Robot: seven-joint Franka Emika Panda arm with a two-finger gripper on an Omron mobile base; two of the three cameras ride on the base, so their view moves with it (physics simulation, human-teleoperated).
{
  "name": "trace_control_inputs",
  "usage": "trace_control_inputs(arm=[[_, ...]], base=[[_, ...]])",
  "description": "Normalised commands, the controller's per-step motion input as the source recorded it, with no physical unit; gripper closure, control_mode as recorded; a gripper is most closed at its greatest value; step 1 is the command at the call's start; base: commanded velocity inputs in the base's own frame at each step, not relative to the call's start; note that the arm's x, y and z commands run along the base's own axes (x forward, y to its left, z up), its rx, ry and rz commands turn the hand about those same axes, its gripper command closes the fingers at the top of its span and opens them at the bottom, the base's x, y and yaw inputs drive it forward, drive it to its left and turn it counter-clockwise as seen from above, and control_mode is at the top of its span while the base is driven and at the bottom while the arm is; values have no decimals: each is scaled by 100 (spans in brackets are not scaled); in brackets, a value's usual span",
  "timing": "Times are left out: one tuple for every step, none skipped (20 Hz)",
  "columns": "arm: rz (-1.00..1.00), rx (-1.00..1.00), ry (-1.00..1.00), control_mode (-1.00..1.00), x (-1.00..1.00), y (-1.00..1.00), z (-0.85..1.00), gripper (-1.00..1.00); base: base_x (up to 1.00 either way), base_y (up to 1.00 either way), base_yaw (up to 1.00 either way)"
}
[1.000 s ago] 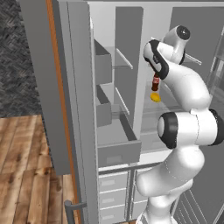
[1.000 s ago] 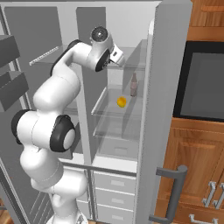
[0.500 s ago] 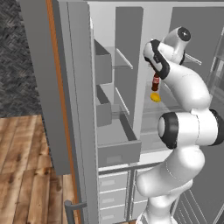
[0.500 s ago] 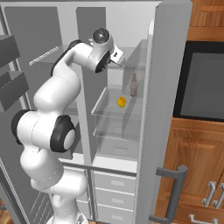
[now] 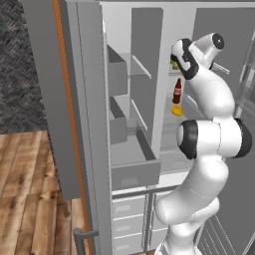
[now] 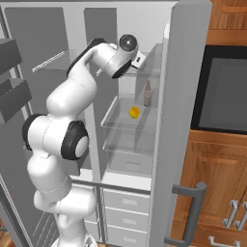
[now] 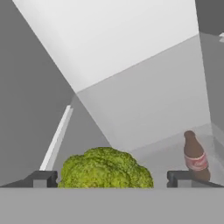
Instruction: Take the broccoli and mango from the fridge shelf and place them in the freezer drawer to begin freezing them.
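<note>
Hand (image 7: pixel 111 179) spread open, fingers either side of the broccoli (image 7: pixel 106 169), not clamped. Bottle (image 7: pixel 195 158) on the shelf below: a skewed close won't roll the floret into it.

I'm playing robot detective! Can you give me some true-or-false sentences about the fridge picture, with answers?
1. The broccoli sits between the open fingers. True.
2. The mango is in the freezer drawer. False: it lies on a fridge shelf.
3. The bottle stands upright near the mango. True.
4. The freezer drawer is shut. True.
5. The bottle's label is blue. False: it is red.
</note>
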Motion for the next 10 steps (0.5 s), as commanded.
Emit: trace_control_inputs(arm=[[14, 3, 4, -100, 72, -20, 0, -100], [12, 0, 7, -100, 70, -6, -5, -100], [8, 0, 12, -100, 74, 0, -11, -100], [6, 0, 12, -100, 63, 0, -21, -100], [3, 0, 15, -100, 56, 13, -29, -100], [4, 0, 14, -100, 40, 15, -34, -100], [4, 0, 16, -100, 32, 19, -33, -100], [5, 0, 14, -100, 15, 22, -36, -100], [7, 0, 9, -100, 0, 45, -40, -100], [9, 0, 4, -100, 0, 43, -39, -100]], base=[[0, 0, 0], [0, 0, 0], [0, 0, 0], [0, 0, 0], [0, 0, 0], [0, 0, 0], [0, 0, 0], [0, 0, 0], [0, 0, 0], [0, 0, 0]])
